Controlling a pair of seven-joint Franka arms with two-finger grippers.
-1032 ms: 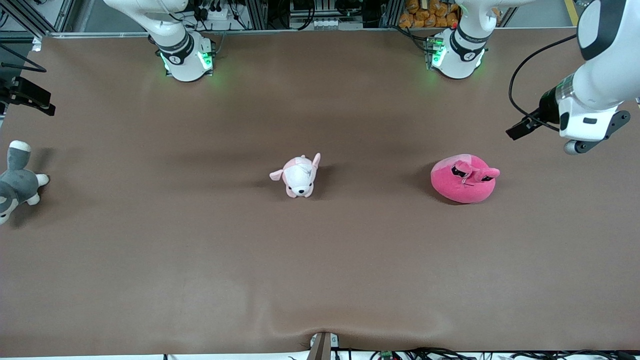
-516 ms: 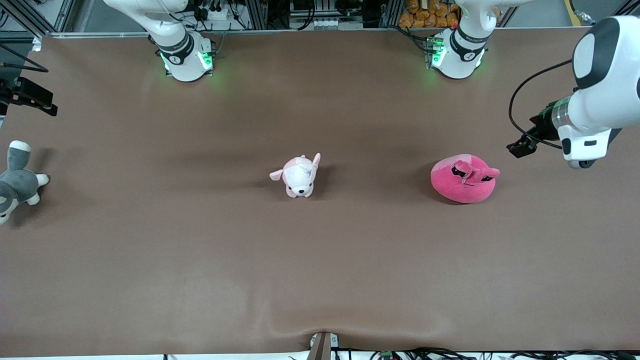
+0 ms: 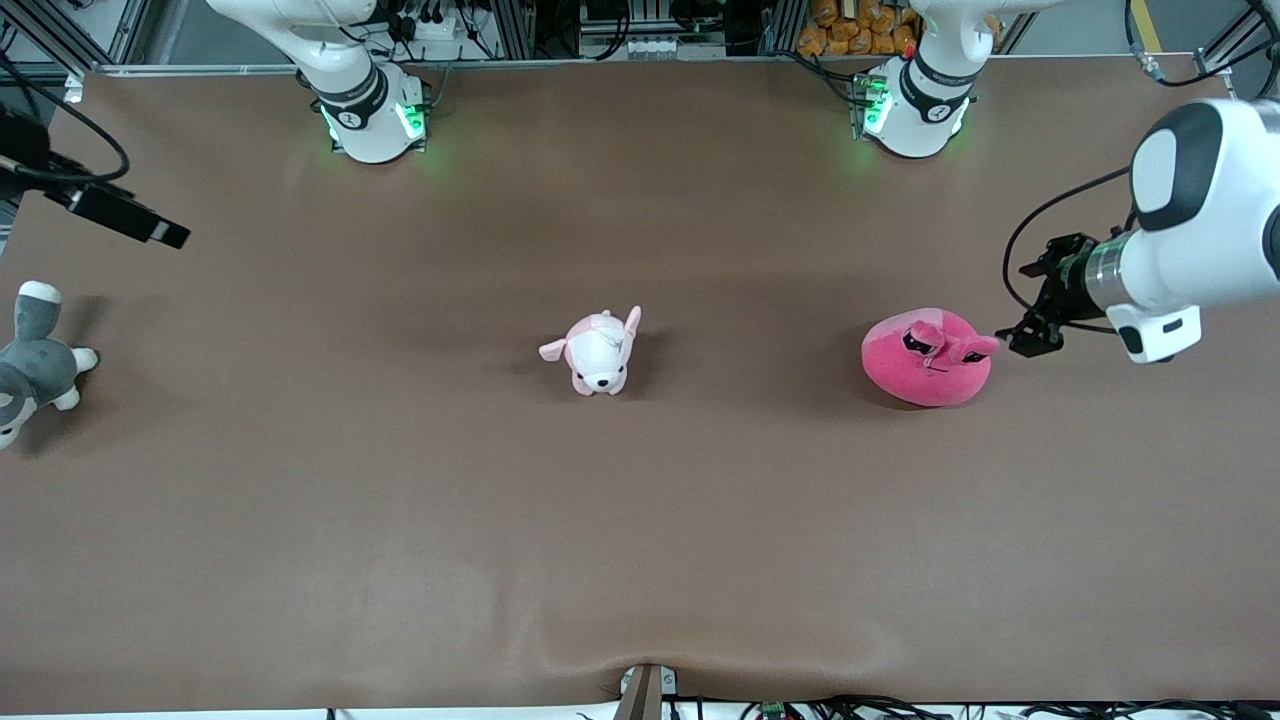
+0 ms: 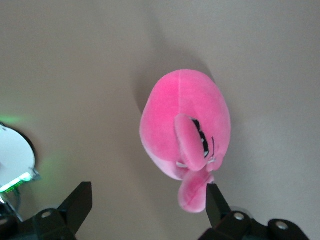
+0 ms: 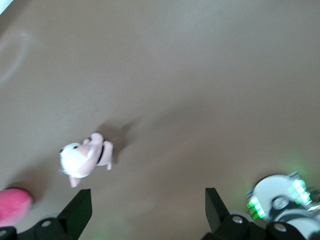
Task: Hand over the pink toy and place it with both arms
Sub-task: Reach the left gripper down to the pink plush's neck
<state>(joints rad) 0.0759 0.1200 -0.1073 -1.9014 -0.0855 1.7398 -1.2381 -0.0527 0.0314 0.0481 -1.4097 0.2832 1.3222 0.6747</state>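
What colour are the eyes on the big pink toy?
Black. The pink toy's eyes show best in the front view.

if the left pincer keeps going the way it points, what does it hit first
Most likely the pink toy: the open left pincer points at it, one floppy ear nearest. Its height above the toy is unclear.

Robotics lab / test cell, not a home. Evidence: 2 white arm bases [image 3: 372,115] [image 3: 912,110] bolted along one edge of a big desk [image 3: 640,520] w/ brown cover, green status LEDs lit on both. Aluminium framing [image 3: 520,25], power strips & cable bundles [image 3: 860,708] run along the desk edges. Plush toys as test props, e.g. grey-and-white plush [image 3: 35,362] at the right arm's end.
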